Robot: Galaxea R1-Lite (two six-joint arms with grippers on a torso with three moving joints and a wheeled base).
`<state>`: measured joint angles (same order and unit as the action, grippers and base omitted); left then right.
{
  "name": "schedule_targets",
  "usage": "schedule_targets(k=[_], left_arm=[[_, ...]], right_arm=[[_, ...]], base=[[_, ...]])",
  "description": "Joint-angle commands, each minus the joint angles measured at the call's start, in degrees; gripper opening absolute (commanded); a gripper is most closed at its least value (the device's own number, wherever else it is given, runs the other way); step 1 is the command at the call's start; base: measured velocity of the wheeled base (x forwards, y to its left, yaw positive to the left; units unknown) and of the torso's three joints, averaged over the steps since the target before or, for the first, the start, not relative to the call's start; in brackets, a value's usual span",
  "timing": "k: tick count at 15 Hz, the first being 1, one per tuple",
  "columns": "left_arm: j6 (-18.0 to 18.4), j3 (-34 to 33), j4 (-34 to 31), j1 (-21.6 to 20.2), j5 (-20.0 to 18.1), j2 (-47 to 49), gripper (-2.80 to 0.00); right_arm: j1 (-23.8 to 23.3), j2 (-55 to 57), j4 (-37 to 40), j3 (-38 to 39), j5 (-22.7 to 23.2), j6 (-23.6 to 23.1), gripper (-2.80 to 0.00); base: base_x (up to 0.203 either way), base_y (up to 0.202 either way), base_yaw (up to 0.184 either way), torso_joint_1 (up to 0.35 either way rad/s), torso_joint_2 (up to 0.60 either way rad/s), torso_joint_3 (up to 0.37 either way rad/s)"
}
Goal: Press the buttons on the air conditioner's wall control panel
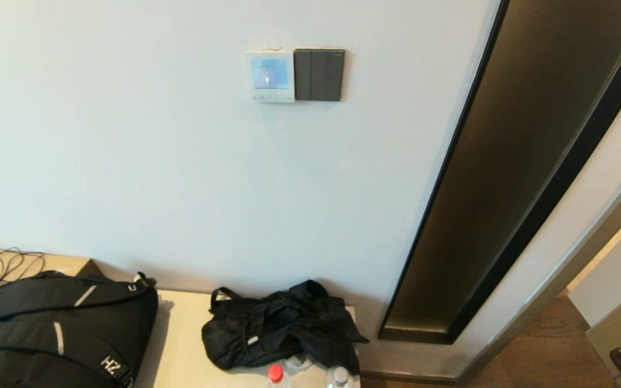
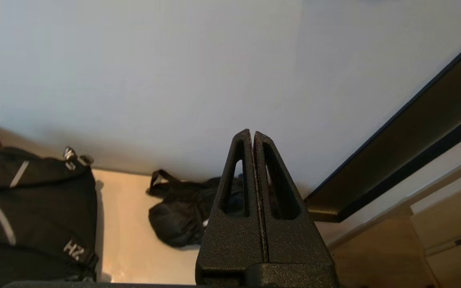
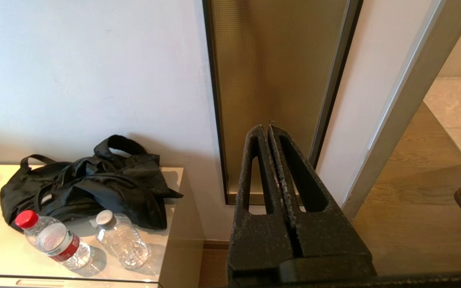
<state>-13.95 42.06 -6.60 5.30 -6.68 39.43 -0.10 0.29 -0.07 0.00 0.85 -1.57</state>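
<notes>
The left pincer (image 2: pixel 253 134) has its two black fingers pressed flat together, with nothing between them. Its tips point at bare white wall (image 2: pixel 174 72), low down, above the black cloth bag (image 2: pixel 182 216) that lies on the cream surface (image 2: pixel 126 224). The right pincer (image 3: pixel 268 129) is likewise closed tight and holds nothing; it points at the foot of the bronze mesh panel (image 3: pixel 274 72) set in a dark frame, to the right of the surface.

Neither pincer shows in the head view, so both sit low and well short of the task's thing. The control panel (image 1: pixel 270 76) is mounted high on the wall (image 1: pixel 127 134), a white square unit with a lit pale-blue screen and a row of small buttons (image 1: pixel 273 97) along its lower edge. It does not appear in either wrist view. Touching its right side is a dark grey switch plate (image 1: pixel 319 74).

Below, on the surface (image 1: pixel 181 334), the crumpled bag (image 1: pixel 278 328) lies against the wall, with a red-capped bottle (image 1: pixel 276 374) and a silver-capped bottle (image 1: pixel 339 376) just in front of it. A large black backpack (image 1: pixel 57 328) lies at the left, and a loop of black cable (image 1: pixel 0 267) lies behind it. The bronze panel (image 1: pixel 515 161) runs up the wall at the right.
</notes>
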Motion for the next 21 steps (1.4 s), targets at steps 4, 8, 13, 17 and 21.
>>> schedule_targets(k=[4,8,13,17,21], left_arm=[[-0.13,-13.07,-1.34,-2.31,-1.13,-18.24,-2.80],[-0.12,-20.24,-1.73,-5.21,-2.84,-25.51,-2.80],[0.22,-24.45,-3.41,-5.39,-2.63,-32.21,-2.80],[3.63,-26.01,-3.34,-5.39,0.23,-34.72,-2.80],[7.33,-29.62,-3.14,-5.39,1.62,-39.39,-2.80]], right_arm=[[0.01,-0.03,-0.01,0.00,0.03,-0.10,-2.80],[0.01,-0.03,-0.01,0.00,0.03,-0.09,-2.80],[0.01,-0.03,-0.01,0.00,0.03,-0.01,-2.80],[0.01,-0.03,-0.01,0.00,0.03,-0.01,-2.80],[0.01,-0.03,-0.01,0.00,0.03,-0.01,-2.80]], base=[[0.000,0.000,0.000,0.000,0.00,0.000],[0.000,0.000,0.000,0.000,0.00,0.000],[0.000,0.000,0.000,0.000,0.00,0.000],[0.000,0.000,0.000,0.000,0.00,0.000],[0.000,0.000,0.000,0.000,0.00,0.000]])
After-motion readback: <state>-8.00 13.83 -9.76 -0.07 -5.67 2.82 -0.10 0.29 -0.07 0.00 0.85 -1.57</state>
